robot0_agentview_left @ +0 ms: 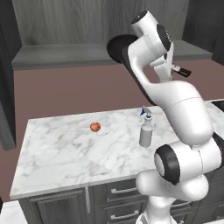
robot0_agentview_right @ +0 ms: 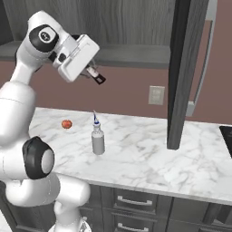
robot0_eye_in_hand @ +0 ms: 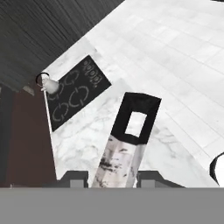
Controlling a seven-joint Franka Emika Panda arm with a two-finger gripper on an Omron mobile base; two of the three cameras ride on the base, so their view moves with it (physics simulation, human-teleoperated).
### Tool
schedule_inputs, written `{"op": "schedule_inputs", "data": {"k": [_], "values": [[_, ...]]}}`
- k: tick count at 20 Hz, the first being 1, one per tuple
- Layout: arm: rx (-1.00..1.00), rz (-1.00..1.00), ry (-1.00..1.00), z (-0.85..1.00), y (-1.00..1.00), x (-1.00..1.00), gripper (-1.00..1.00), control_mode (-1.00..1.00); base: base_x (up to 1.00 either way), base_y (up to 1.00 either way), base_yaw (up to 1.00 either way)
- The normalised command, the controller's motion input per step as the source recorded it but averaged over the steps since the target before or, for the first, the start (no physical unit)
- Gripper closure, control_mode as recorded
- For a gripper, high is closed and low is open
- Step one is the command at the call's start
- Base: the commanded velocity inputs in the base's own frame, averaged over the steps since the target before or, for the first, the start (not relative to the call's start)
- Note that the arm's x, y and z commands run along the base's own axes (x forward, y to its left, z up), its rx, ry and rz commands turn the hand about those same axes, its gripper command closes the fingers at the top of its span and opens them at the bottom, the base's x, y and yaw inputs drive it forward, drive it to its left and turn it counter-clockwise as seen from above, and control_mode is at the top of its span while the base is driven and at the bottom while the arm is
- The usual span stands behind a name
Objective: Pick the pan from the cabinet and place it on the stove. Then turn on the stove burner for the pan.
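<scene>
1. We see the white arm raised high over a marble table (robot0_agentview_left: 65,148), carrying the pan (robot0_agentview_left: 119,49) up near the back wall, well above the tabletop.
2. The end effector (robot0_eye_in_hand: 113,178) is clenched on the pan's long handle (robot0_eye_in_hand: 127,140), which juts out between the two fingertips in the hand view; the handle's dark end has a hanging slot.
3. In the left base view the pan's black round body shows behind the arm's upper links; in the right base view the handle tip (robot0_agentview_right: 99,78) pokes out beside the wrist.
4. The stove (robot0_eye_in_hand: 76,94) lies far off below in the hand view, a black glass plate with pale burner rings, and a small white kettle (robot0_eye_in_hand: 50,85) stands at its corner.
5. An open cabinet door (robot0_agentview_right: 181,72) hangs between the arm and the stove side.
6. An apple (robot0_agentview_left: 95,127) and a spray bottle (robot0_agentview_left: 146,131) stand on the table below.
7. We judge the step to be carrying: keep the pan level, swing wide of the door, avoid the kettle, and lower onto a free ring.
</scene>
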Motion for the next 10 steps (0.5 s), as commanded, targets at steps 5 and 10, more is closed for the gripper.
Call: {"op": "schedule_inputs", "data": {"k": [5,10], "values": [[0.00,-0.14,-0.01,-0.01,0.00,-0.58,1.00,-1.00,0.00,0.00,0.00],[0.00,-0.12,0.00,-0.06,0.00,-0.58,1.00,-1.00,0.00,0.00,0.00]]}}
